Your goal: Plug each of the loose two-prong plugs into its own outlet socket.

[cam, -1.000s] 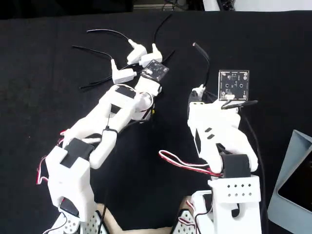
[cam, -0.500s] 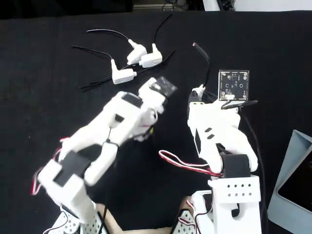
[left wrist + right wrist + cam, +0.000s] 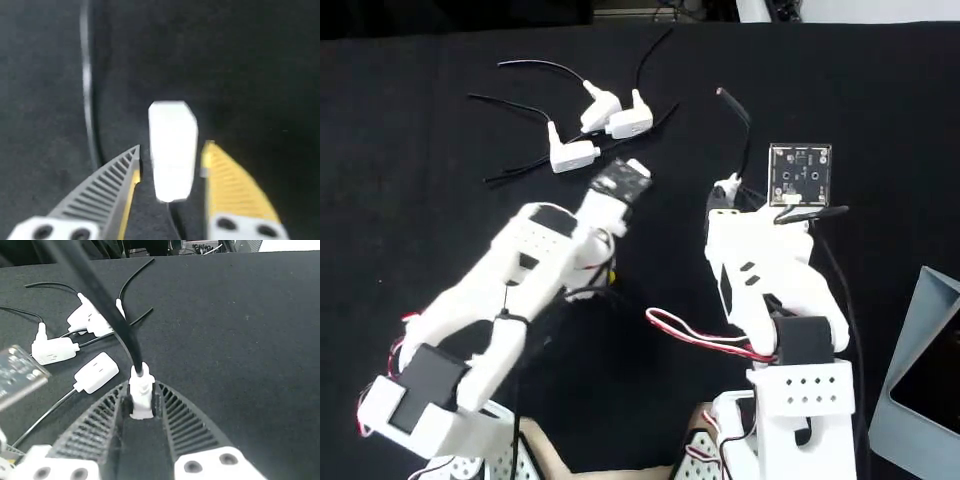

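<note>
A white outlet socket [image 3: 172, 135] on a black cord lies on the black cloth between the spread fingers of my left gripper [image 3: 171, 147], with a gap on each side. The same socket [image 3: 97, 372] shows its two slots in the right wrist view. My right gripper [image 3: 141, 390] is shut on a small white plug [image 3: 141, 402] whose black cable [image 3: 100, 295] rises away from it. In the high view this gripper [image 3: 725, 195] sits mid-table. Three white sockets with plugs [image 3: 601, 103] [image 3: 630, 122] [image 3: 570, 154] already in them lie clustered at the far side, just beyond my left wrist [image 3: 620, 182].
Black cords [image 3: 535, 68] trail from the joined plugs and sockets across the far left of the cloth. A red-and-white wire loop [image 3: 695, 335] lies between the two arms. A grey box [image 3: 920, 380] stands at the near right edge.
My left arm has drawn back from the plug cluster toward the near side and swung left. The right arm and its plug have stayed put.
</note>
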{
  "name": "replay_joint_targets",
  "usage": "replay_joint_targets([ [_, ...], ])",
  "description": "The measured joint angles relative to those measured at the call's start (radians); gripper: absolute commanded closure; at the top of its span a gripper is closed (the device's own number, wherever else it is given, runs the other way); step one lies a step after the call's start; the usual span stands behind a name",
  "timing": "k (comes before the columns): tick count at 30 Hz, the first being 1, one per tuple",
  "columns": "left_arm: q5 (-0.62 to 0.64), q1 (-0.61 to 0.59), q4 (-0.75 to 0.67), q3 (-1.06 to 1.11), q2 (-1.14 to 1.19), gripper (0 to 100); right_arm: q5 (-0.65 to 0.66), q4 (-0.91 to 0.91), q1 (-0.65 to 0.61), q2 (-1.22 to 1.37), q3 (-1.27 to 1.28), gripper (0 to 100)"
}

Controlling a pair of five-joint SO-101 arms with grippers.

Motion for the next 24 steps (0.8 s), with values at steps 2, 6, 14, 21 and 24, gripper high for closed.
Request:
replay_joint_targets([
  [2,0.000,-0.028,-0.003,0.002,-0.003,74,0.000,0.000,0.000,0.000,0.000,98.6],
  [6,-0.005,-0.086,-0.009,0.000,-0.003,74,0.000,0.000,0.000,0.000,0.000,98.6],
  [14,-0.075,-0.224,-0.009,-0.031,-0.003,74,0.000,0.000,0.000,0.000,0.000,98.6],
  [21,-0.086,-0.284,0.048,-0.055,-0.077,74,0.000,0.000,-0.046,0.000,0.009,98.6],
  [24,-0.086,-0.288,0.114,-0.061,-0.166,74,0.000,-0.002,-0.109,-0.002,0.023,98.6],
])
